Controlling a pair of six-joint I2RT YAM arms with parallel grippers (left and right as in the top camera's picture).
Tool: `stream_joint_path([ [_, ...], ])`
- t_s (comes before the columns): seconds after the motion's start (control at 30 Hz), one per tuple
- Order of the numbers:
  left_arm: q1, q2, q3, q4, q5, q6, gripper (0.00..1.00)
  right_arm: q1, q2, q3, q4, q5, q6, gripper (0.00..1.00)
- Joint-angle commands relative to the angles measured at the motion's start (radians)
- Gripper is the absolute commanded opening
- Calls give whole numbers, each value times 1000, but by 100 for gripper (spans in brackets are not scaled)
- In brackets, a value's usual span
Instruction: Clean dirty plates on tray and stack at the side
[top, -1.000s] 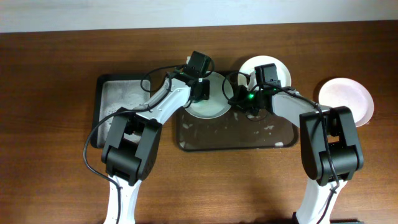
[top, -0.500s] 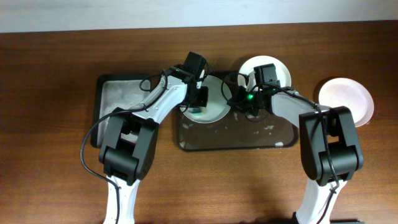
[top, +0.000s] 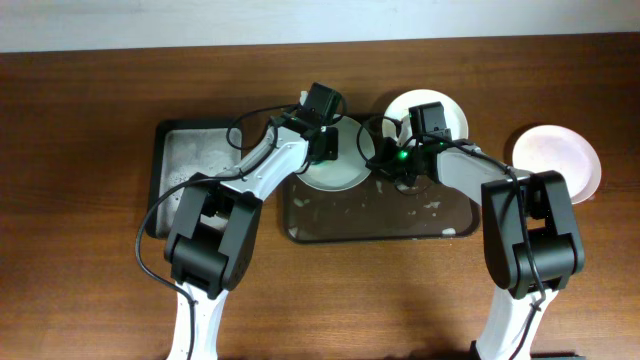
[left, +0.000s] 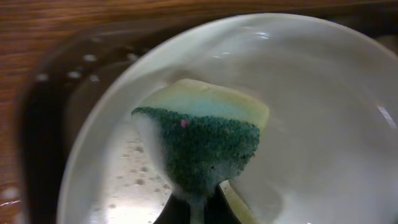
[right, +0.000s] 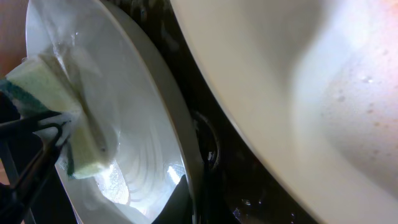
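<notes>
Over the tray (top: 380, 225), left arm (top: 265, 165), right arm (top: 460, 170) outstretched; 1 plate (top: 335, 175) between

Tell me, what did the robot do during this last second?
The left fingers, gripping the sponge, wiped it toward the near-left edge of the plate, then back up to where it started. Unchanged: the right fingers stay clamped on that plate's rim, and the tray, the plate behind and the right-hand plate have not moved.
</notes>
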Motion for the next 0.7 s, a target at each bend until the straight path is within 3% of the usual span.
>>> stream_joint_path([
  [0.0,11,39,-16,-51,-117,-31,1,0,24,-18,-17,35,-14,4],
  [0.07,8,39,-16,-122,-116,-84,1,0,24,-18,-17,35,-14,4],
  [0.2,-8,39,-16,-292,-28,-81,1,0,24,-18,-16,35,-14,4],
  [0.27,-13,39,-16,-303,205,77,1,0,24,-18,-16,35,-14,4],
  [0.43,-8,39,-16,-252,546,199,1,0,24,-18,-17,35,-14,4],
  [0.5,3,39,-16,-224,591,199,1,0,24,-18,-17,35,-14,4],
  [0.67,43,39,-16,-89,544,184,1,0,24,-18,-17,32,-14,4],
])
